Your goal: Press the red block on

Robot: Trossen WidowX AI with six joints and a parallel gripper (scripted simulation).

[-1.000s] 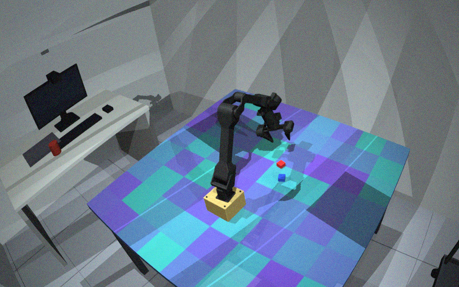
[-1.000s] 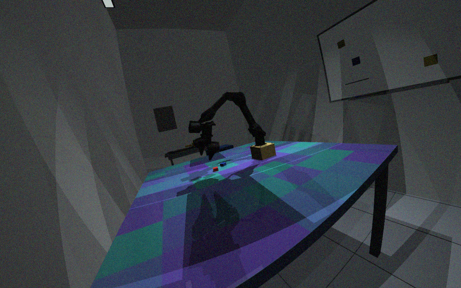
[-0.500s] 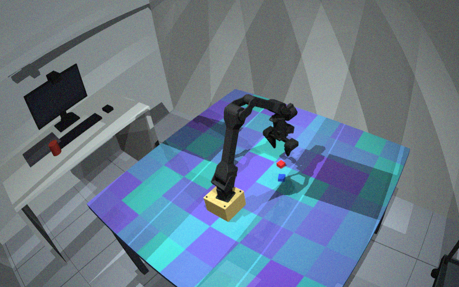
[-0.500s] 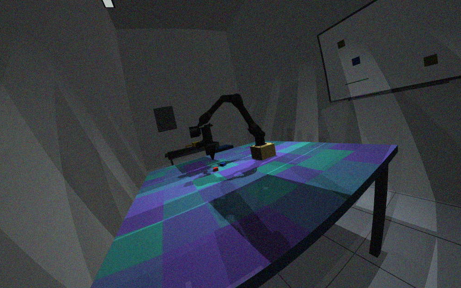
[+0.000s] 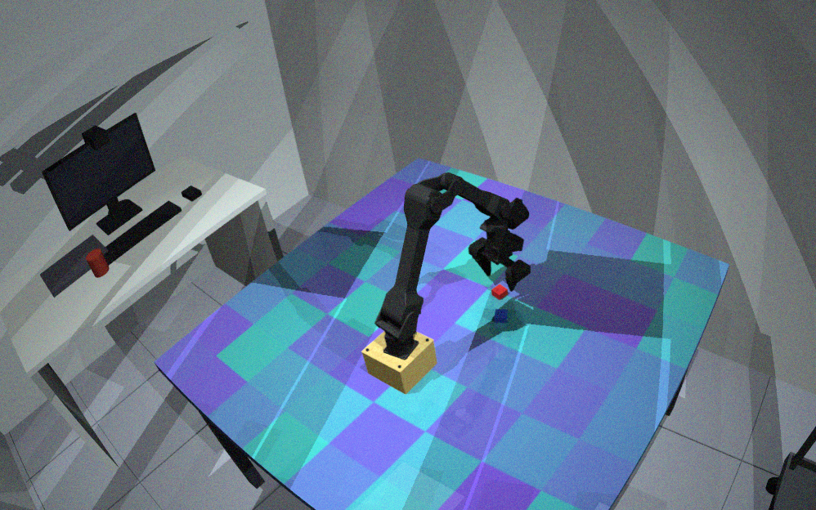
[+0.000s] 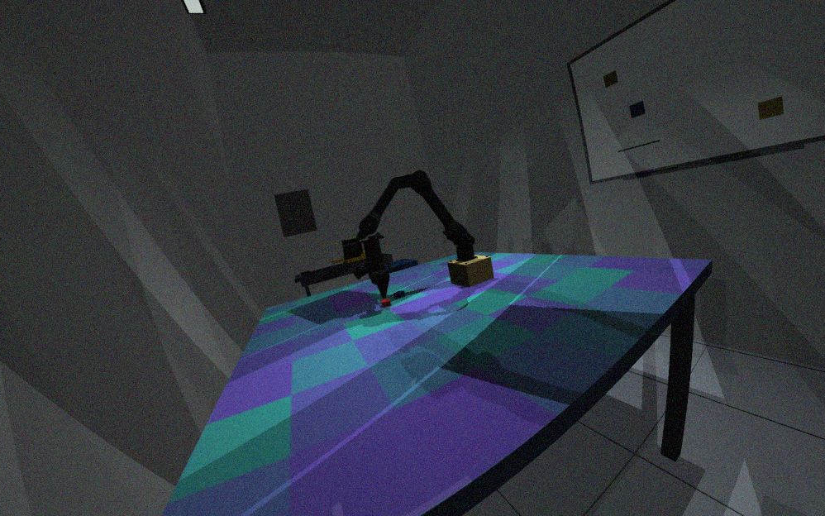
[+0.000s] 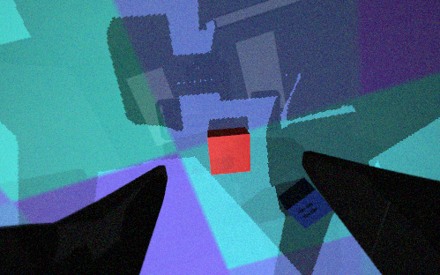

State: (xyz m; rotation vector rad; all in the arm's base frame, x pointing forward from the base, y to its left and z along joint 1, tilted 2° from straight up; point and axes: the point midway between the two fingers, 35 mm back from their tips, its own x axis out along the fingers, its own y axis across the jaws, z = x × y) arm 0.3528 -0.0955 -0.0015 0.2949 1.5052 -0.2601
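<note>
My jaws: the gripper [image 5: 501,279] [image 6: 383,296] [image 7: 234,164] stands wide, nothing between my fingers.
Red block [image 5: 499,292] [image 6: 385,302] [image 7: 229,153]: on the table [image 5: 423,405] [image 6: 397,410] [image 7: 174,247], below my fingertips.
Blue block [image 5: 500,315] [image 6: 399,293] [image 7: 309,209]: near the red one, apart, partly behind one finger in my wrist view.
Side desk [image 5: 221,208]: bears a monitor [image 5: 100,172] and a red cup [image 5: 97,262], well apart from me.

One robot arm [image 5: 410,253] [image 6: 431,198] stands on one wooden base block [image 5: 369,356] [image 6: 460,275], with two fingers [image 5: 482,261]. Two small blocks lie on the patterned desk [image 5: 360,436] [image 6: 364,448] [image 7: 174,251]: one red [image 5: 499,292] [image 6: 385,303] [image 7: 229,154], one blue [image 5: 500,315] [image 6: 399,294] [image 7: 309,209]. At the left, one white table [image 5: 75,316] carries one monitor [image 5: 100,174], one keyboard [image 5: 144,231] and one red cup [image 5: 97,263]. One whiteboard [image 6: 704,102] bears three small squares.
</note>
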